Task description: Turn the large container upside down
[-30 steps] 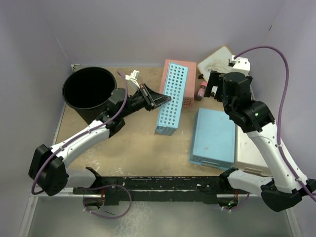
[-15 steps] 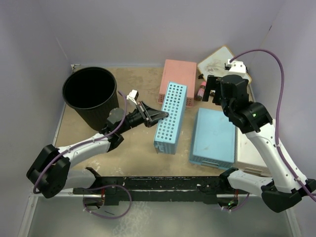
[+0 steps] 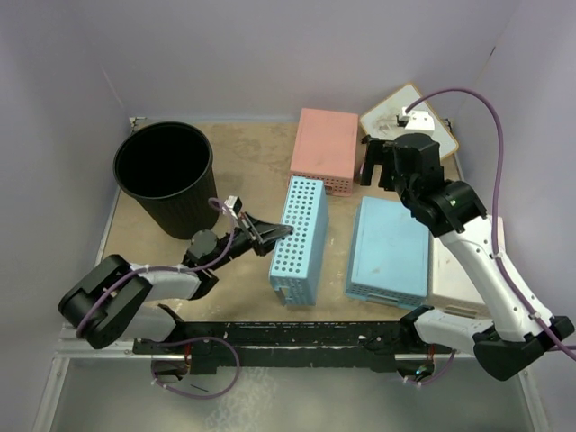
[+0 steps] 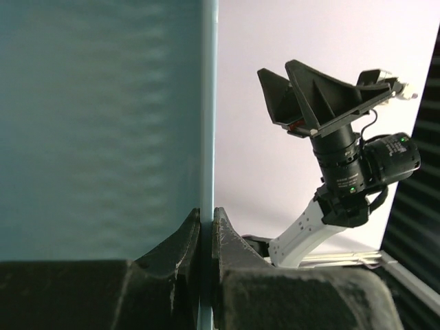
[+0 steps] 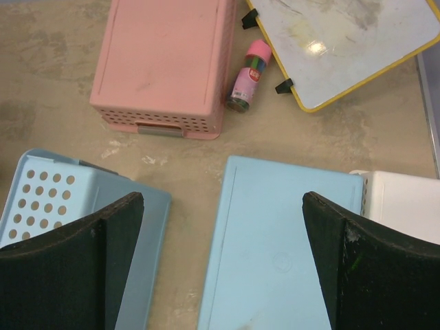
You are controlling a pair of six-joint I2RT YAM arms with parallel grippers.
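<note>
The large container, a tall black bucket (image 3: 165,171), stands upright with its mouth up at the table's far left. My left gripper (image 3: 274,232) is to the right of and nearer than the bucket, apart from it. It is shut on the rim of a light-blue perforated basket (image 3: 299,238). In the left wrist view its jaws (image 4: 206,220) clamp the basket's thin edge (image 4: 208,103). My right gripper (image 3: 378,162) is open and empty at the far right, above the table. The bucket is out of both wrist views.
A pink basket (image 3: 325,148) lies upside down at the back. A second light-blue basket (image 3: 390,247) lies upside down at the right beside a white basket (image 3: 459,279). A yellow-framed whiteboard (image 5: 337,41) and a small pink bottle (image 5: 247,75) lie at the back right.
My left arm has drawn back toward the near edge, carrying the perforated basket off the pink basket and nearer. My right gripper has shifted a little left and down.
</note>
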